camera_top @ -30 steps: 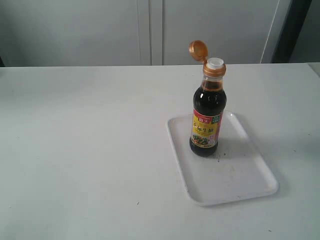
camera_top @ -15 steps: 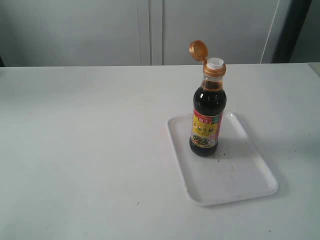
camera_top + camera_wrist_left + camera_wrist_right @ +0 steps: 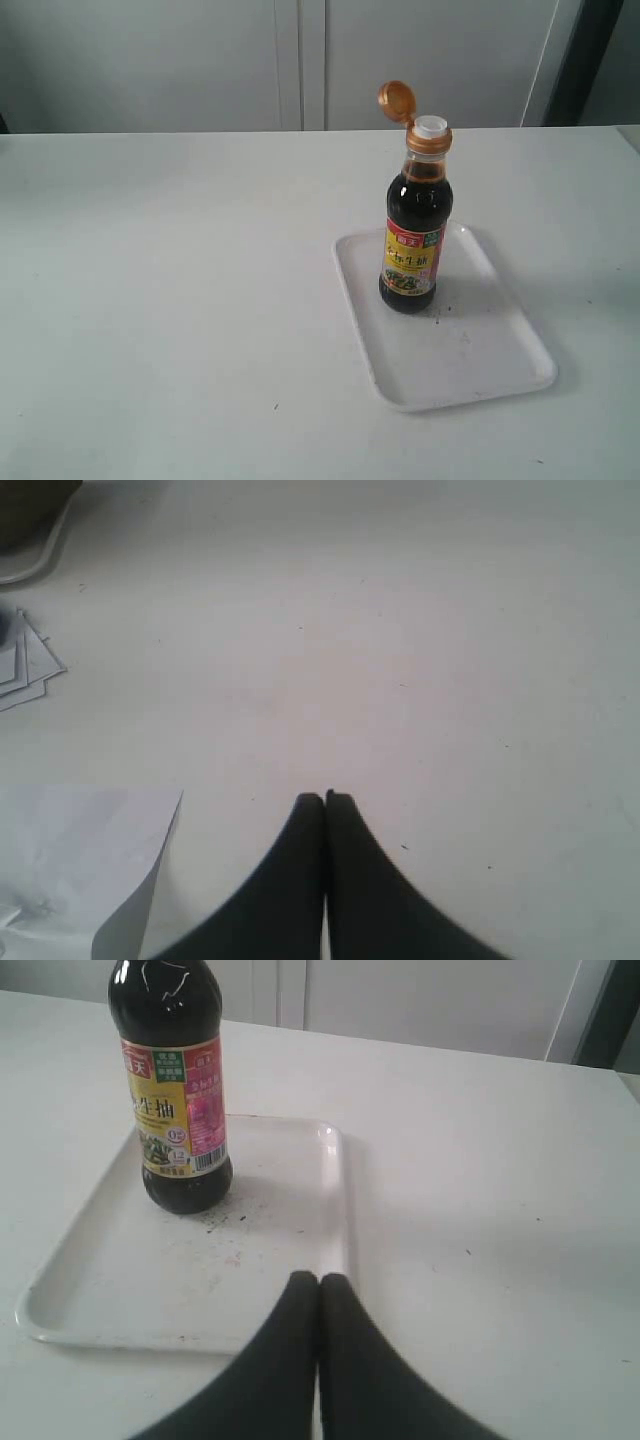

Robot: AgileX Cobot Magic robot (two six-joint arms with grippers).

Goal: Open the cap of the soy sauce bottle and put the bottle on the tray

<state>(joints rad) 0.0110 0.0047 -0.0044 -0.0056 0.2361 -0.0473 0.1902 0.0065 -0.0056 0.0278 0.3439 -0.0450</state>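
Left gripper (image 3: 325,798) fully closed, empty, over tabletop (image 3: 420,630). Right gripper (image 3: 319,1278) same, tips by tray (image 3: 336,1190) rim. I see soy sauce bottle (image 3: 414,240) upright on that tray, cap (image 3: 397,100) flipped open.

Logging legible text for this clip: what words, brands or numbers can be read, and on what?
"生抽": large dark characters on the soy sauce bottle, on the yellow part of its label.
"天": in the red logo box atop that label; the character beside it is unclear.
The label's green and pink panels and its barcode digits are too small to read.
No text is visible on the cap, tray or loose papers.
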